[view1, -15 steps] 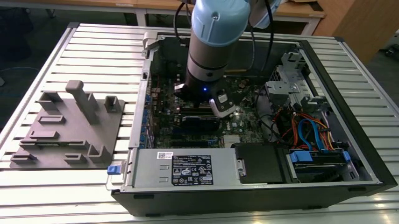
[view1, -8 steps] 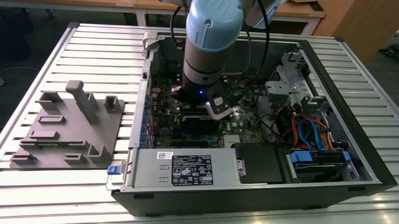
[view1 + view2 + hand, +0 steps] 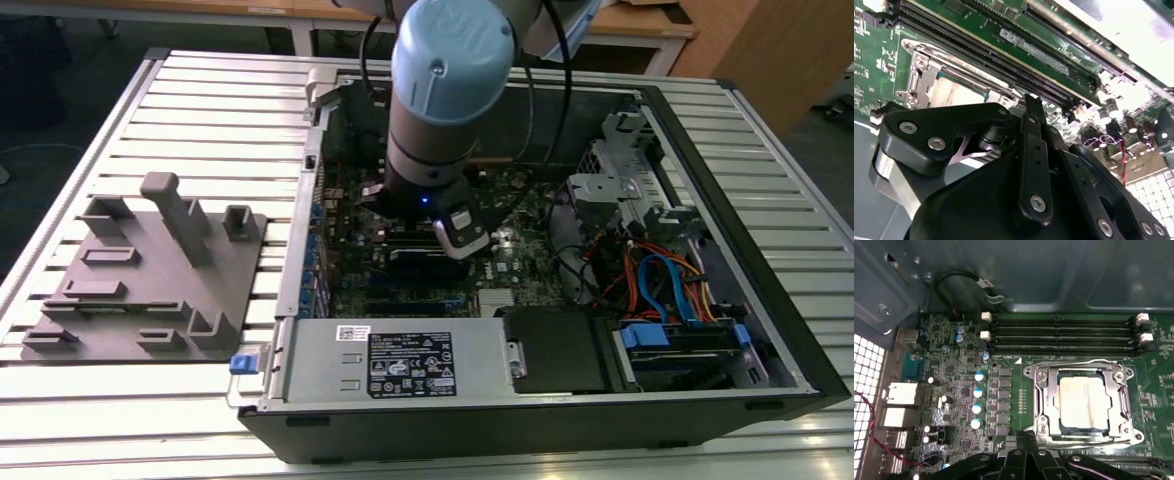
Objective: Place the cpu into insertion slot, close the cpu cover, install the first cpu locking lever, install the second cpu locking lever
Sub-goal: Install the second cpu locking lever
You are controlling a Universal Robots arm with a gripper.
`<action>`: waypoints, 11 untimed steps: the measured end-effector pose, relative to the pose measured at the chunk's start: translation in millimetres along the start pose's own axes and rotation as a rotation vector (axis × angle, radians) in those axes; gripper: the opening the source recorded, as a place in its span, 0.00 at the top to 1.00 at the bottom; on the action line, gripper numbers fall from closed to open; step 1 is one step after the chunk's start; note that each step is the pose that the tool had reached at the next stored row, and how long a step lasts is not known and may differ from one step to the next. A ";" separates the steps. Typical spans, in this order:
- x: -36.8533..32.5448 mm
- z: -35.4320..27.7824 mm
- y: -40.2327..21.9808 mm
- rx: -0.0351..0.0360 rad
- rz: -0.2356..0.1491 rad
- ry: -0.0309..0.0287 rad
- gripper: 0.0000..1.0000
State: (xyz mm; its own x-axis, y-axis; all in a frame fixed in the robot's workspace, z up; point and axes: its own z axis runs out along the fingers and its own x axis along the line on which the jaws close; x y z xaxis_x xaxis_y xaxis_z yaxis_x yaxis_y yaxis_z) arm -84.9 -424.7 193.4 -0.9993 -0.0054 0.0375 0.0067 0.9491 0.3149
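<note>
The cpu (image 3: 1084, 402) lies flat in the insertion slot (image 3: 1130, 434), its pale metal face showing through the window of the cpu cover (image 3: 1046, 395). The cover lies flat over the slot. A thin wire locking lever (image 3: 1074, 363) runs along the slot's side nearest the memory slots. My gripper (image 3: 1027, 436) is shut, with its black fingertips just off a corner of the slot's metal rim. The second wrist view has the gripper (image 3: 1031, 102) tip next to the cover (image 3: 921, 70) and the cpu (image 3: 956, 92). In the exterior view the gripper (image 3: 454, 245) hangs low over the motherboard inside the open case.
Long black memory slots (image 3: 1064, 332) run beside the socket, and capacitors (image 3: 976, 400) and rear ports (image 3: 896, 405) stand further off. The case holds a power supply (image 3: 400, 365) and a drive cage with cables (image 3: 661, 280). A grey fixture tray (image 3: 147, 280) lies at the exterior view's left.
</note>
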 end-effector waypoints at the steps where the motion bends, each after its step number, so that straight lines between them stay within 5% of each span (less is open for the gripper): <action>1: 0.0 0.5 -0.2 -0.0047 0.000 0.0000 0.89; 4: -0.1 2.1 -0.7 -0.0145 -0.001 0.0001 0.89; 11: -0.1 3.6 -1.2 -0.0174 -0.001 0.0002 0.89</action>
State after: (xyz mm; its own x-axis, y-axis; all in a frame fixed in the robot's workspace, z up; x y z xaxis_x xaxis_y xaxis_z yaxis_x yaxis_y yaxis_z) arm -84.9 -424.7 189.6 -0.9993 -0.0061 0.0375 0.0066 0.9435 0.3314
